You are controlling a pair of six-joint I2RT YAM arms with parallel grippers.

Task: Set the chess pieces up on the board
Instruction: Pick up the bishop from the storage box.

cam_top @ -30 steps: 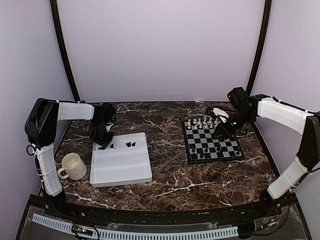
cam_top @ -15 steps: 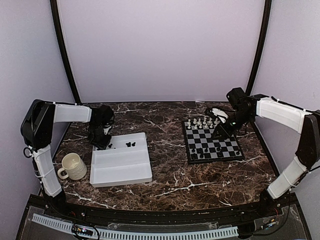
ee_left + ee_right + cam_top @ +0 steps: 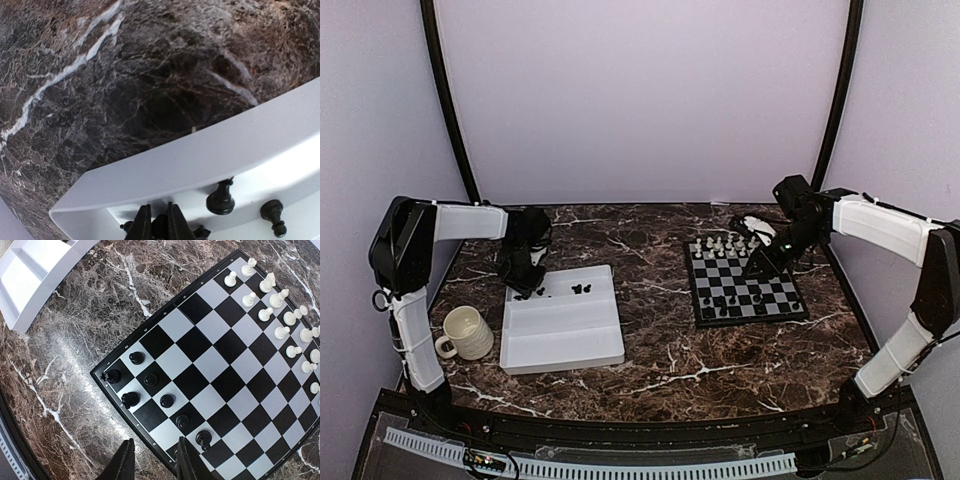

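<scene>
Pinching a tiny black piece (image 3: 160, 229) in the tray (image 3: 200, 165), left claw (image 3: 159, 221) nearly closed. It's light and slick, so I'd grip its waist; right claw (image 3: 155, 460) half-open, empty.

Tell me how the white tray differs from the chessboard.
The tray is plain white with raised walls; the board is flat, checked black and silver. The tray holds only black pieces; the board carries white pieces and black ones. Both lie on the marble table.
</scene>
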